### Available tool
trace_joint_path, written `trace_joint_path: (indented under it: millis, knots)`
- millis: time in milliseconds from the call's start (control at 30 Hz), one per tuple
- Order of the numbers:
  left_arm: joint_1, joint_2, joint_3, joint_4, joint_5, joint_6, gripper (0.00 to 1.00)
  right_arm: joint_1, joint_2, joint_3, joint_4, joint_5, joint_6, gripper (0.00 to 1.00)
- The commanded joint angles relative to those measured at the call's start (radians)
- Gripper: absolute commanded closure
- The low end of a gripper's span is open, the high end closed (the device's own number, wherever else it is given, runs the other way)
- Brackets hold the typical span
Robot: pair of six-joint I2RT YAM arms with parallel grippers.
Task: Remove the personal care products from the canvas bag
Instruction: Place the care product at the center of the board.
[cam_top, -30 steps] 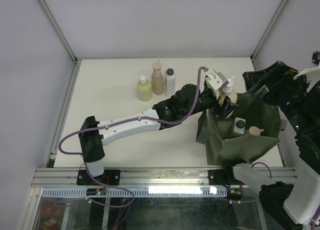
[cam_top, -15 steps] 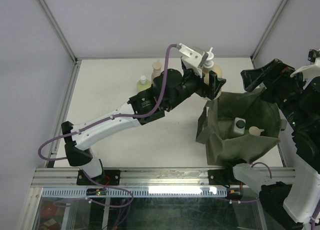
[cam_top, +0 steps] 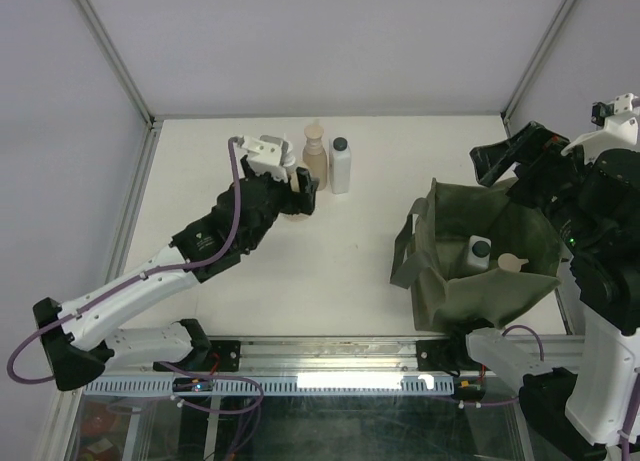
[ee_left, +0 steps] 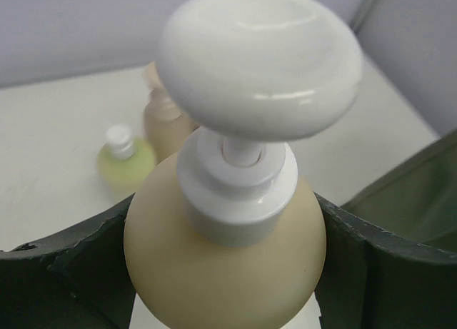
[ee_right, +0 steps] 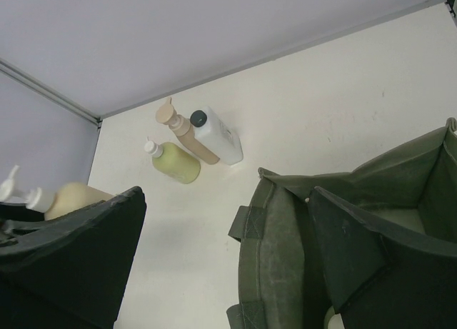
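Diagonally outstretched left arm (cam_top: 150, 276) — fingers (ee_left: 57, 286) around cream pump bottle (ee_left: 225, 265).

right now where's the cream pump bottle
The pump bottle sits in the left gripper, left half of the top view, just left of the tan bottle, clear of the canvas bag.
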Motion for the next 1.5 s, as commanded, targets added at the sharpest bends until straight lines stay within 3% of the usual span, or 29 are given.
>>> trace_joint_path:
  millis: [0, 167, 400, 533, 967, 1333, 1433, 1467]
  knots:
    - [0.135, -0.134, -0.236, 0.224, -0.060, -0.019, 1.00, 0.004, -0.019, -0.013, 0.053, -0.021, 0.022, 0.01]
    - [0.389, -0.120, -0.395, 0.365, 0.014, -0.073, 1.00, 0.004, -0.006, -0.006, 0.023, -0.047, 0.026, 0.00]
    - [0.549, 0.065, -0.528, 0.848, 0.157, 0.022, 1.00, 0.004, 0.028, 0.032, -0.065, -0.044, 0.041, 0.01]
    - [0.580, 0.216, -0.526, 1.036, 0.239, 0.098, 1.00, 0.004, 0.051, 0.049, -0.106, -0.055, 0.062, 0.00]
    - [0.629, 0.509, -0.543, 1.332, 0.286, 0.098, 1.00, 0.004, 0.089, 0.041, -0.157, -0.049, 0.069, 0.00]
    - [0.631, 0.579, -0.563, 1.340, 0.268, 0.092, 1.00, 0.004, 0.139, 0.047, -0.141, -0.068, 0.030, 0.01]
    - [0.631, 0.587, -0.557, 1.280, 0.267, 0.051, 0.70, 0.004, 0.135, 0.027, -0.123, -0.080, 0.026, 0.01]
    - [0.631, 0.591, -0.563, 1.275, 0.254, 0.037, 0.66, 0.004, 0.134, 0.020, -0.119, -0.083, 0.026, 0.01]
